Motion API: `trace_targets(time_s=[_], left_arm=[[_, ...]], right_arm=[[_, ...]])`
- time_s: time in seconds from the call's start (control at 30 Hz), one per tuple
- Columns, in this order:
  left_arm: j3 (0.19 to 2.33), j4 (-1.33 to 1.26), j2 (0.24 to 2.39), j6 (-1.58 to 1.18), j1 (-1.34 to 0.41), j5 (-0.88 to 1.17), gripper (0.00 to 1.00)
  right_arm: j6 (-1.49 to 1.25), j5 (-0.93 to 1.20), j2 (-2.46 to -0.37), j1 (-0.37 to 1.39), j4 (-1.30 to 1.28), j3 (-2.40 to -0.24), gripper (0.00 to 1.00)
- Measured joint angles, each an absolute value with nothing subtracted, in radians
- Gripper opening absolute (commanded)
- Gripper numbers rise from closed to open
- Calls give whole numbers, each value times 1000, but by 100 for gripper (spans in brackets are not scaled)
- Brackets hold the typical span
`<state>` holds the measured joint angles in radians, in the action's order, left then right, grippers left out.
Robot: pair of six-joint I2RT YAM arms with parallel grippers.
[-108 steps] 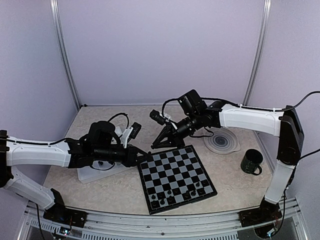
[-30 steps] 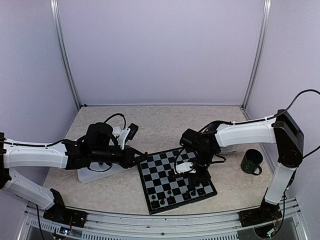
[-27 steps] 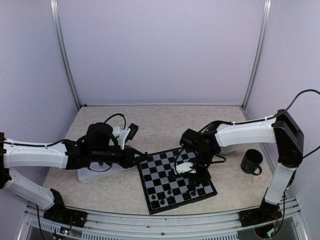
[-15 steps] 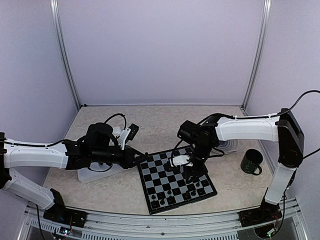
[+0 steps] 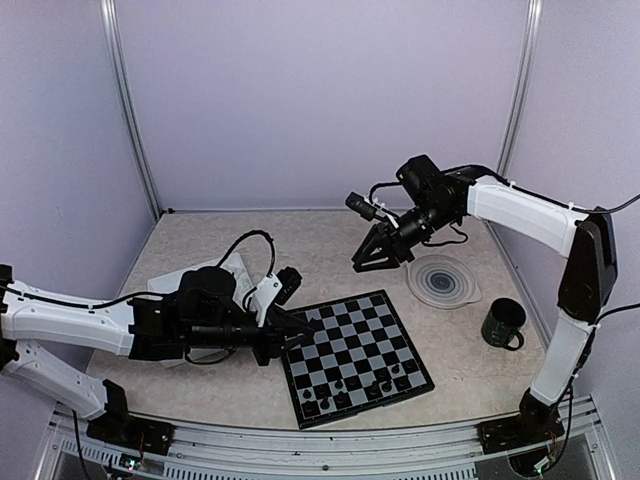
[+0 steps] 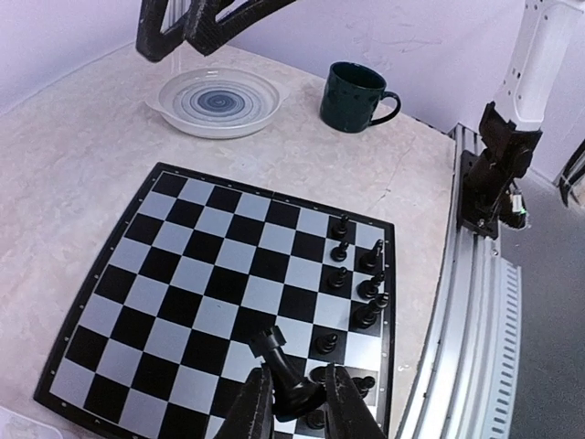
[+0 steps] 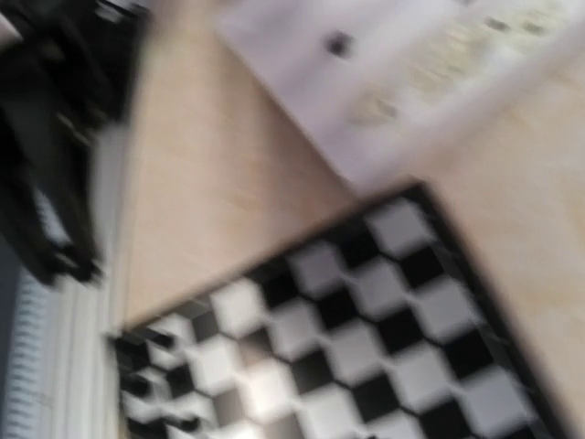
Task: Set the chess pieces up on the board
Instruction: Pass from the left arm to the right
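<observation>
Since our left jaws are clamped on a black piece (image 6: 285, 373) that leans over between them, gripped low near its base, we judge the step in hand is to stand it on the board (image 6: 210, 265). They hang over the board's left side. The other black pieces (image 6: 361, 288) stand along the two nearest rows, some close under the jaws, so we would pick a free square there and come down slowly. We would let the base meet the square and tip the piece upright. Then we would part the jaws only a little and lift straight up, or the neighbours may topple.

Farther off, the board's far rows carry nothing. Beyond its far right corner sit the plate (image 6: 174, 102) and the mug (image 6: 352, 91) on the table (image 5: 200, 240). Our right jaws hang raised just left of the plate, slightly apart with nothing between them, well apart from our path.
</observation>
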<state>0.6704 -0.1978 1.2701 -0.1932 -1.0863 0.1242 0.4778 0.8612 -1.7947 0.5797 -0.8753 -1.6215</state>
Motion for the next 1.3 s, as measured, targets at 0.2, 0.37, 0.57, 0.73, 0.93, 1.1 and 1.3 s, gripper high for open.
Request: trace_targets(time_s=[0.2, 0.37, 0.57, 0.73, 0.93, 1.1, 1.3], left_arm=[[680, -193, 1271, -76, -1162, -71, 18], [698, -196, 1287, -36, -1181, -151, 19], [717, -196, 1313, -6, -1195, -191, 19], [728, -195, 1322, 13, -1206, -211, 19], [730, -196, 1323, 19, -1206, -218, 19], [732, -195, 1333, 27, -1208, -218, 19], [743, -195, 1346, 32, -1208, -222, 19]], right_arm=[[413, 1058, -1868, 598, -873, -1622, 41], [391, 1120, -1896, 632, -875, -1621, 43], [371, 1142, -1925, 709, -878, -1624, 43], [370, 1146, -1976, 736, -898, -1653, 43], [368, 1151, -1989, 749, -912, -1666, 39], [362, 1165, -1998, 762, -915, -1688, 38], [357, 1174, -2006, 770, -916, -1693, 35]])
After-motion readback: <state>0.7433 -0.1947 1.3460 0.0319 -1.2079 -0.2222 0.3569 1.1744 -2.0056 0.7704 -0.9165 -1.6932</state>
